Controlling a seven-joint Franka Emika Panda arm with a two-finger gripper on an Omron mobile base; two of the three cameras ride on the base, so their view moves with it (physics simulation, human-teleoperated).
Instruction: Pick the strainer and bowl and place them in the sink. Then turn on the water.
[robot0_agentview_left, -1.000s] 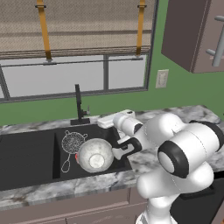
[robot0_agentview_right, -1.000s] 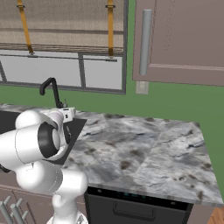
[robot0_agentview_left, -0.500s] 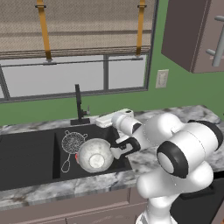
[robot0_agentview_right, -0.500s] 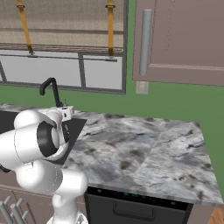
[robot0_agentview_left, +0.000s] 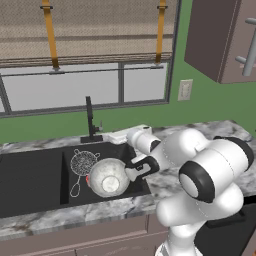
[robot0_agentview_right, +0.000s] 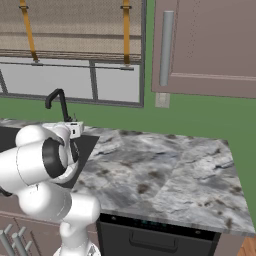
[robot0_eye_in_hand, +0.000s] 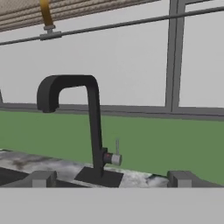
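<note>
The black sink (robot0_agentview_left: 30, 180) holds the mesh strainer (robot0_agentview_left: 83, 163) and, just right of it, the speckled grey bowl (robot0_agentview_left: 109, 177), both lying in the right basin. The black faucet (robot0_agentview_left: 90, 119) rises behind that basin. My gripper (robot0_agentview_left: 113, 136) hovers low over the counter, just right of the faucet's base, and nothing is between its fingers. The hand view looks straight at the faucet (robot0_eye_in_hand: 94, 127) and its small side lever (robot0_eye_in_hand: 114, 158), with my open gripper (robot0_eye_in_hand: 111, 179) spread wide on either side. Water is out of view; nothing falls from the spout (robot0_eye_in_hand: 46, 103).
A window (robot0_agentview_left: 75, 90) with a rolled blind runs along the green wall behind the sink. The marble counter (robot0_agentview_right: 160, 170) stretches to the right, with a dark wall cabinet (robot0_agentview_right: 205, 45) above it and a wall outlet (robot0_agentview_left: 185, 90) beside the window.
My hand has slid a little left along the back of the sink, closer to the faucet's base. Strainer and bowl lie as before.
</note>
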